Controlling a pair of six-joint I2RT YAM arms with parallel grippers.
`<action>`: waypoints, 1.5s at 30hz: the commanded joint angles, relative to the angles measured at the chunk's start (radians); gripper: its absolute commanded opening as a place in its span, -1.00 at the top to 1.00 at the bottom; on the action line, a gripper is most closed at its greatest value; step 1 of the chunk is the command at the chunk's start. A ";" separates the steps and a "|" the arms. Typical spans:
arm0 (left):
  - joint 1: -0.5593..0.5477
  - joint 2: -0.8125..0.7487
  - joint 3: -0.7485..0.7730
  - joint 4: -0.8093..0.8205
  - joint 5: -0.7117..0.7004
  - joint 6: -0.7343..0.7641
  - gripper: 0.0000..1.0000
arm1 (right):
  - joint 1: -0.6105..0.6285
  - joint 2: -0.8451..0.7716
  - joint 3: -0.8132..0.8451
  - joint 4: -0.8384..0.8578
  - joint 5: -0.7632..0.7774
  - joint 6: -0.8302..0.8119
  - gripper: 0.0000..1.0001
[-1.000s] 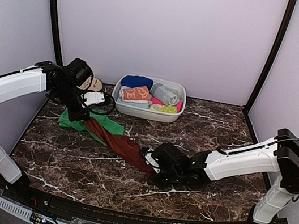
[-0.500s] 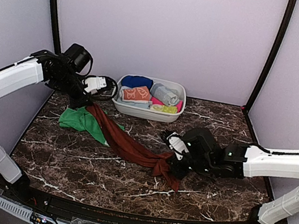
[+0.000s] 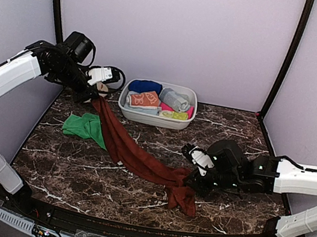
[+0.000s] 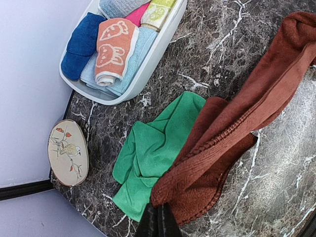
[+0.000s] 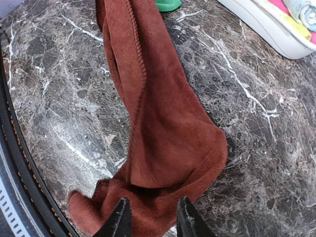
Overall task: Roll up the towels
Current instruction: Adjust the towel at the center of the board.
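The long rust-brown towel (image 3: pixel 139 159) stretches diagonally across the marble table, its far-left corner lifted and its near end bunched in a heap (image 5: pixel 163 128). My left gripper (image 3: pixel 93 99) is shut on that lifted corner (image 4: pixel 237 123); its fingers (image 4: pixel 158 223) pinch the hem. My right gripper (image 3: pixel 194 181) hovers just over the heap, its fingers (image 5: pixel 121 217) apart and open, the cloth lying below them. The green towel (image 3: pixel 84 125) lies crumpled at the left, partly under the rust one (image 4: pixel 153 148). An orange towel with cream prints (image 3: pixel 144 99) sits rolled in the basin (image 4: pixel 112 49).
The white basin (image 3: pixel 153 121) at the back centre holds several rolled towels; its wall (image 4: pixel 157 59) shows near the left arm. A cream oval dish with a bird print (image 4: pixel 68 152) lies at the back-left corner. The table's front edge (image 5: pixel 19 163) runs close to the heap.
The left gripper rose and drew back-left, pulling the rust-brown towel taut. The right gripper carried the other end rightward, then opened and let it drop in a heap.
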 commanded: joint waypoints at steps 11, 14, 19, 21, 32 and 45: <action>0.006 -0.021 0.023 0.000 -0.103 0.020 1.00 | -0.021 0.081 0.029 0.116 -0.025 0.000 -1.00; 0.005 -0.019 0.018 0.013 -0.139 0.037 1.00 | -0.006 0.091 0.025 0.107 0.000 0.007 -0.99; 0.005 -0.032 -0.017 0.059 -0.212 0.074 1.00 | 0.031 0.101 0.097 -0.018 0.048 0.002 -1.00; 0.007 -0.031 -0.020 0.064 -0.224 0.076 1.00 | 0.046 0.063 0.086 0.021 -0.004 0.010 -0.99; 0.015 -0.031 -0.035 0.077 -0.243 0.092 1.00 | 0.120 0.239 -0.012 0.009 -0.033 0.072 -0.84; 0.018 -0.051 -0.072 0.091 -0.254 0.110 1.00 | -0.050 0.303 -0.029 0.036 -0.026 0.109 0.63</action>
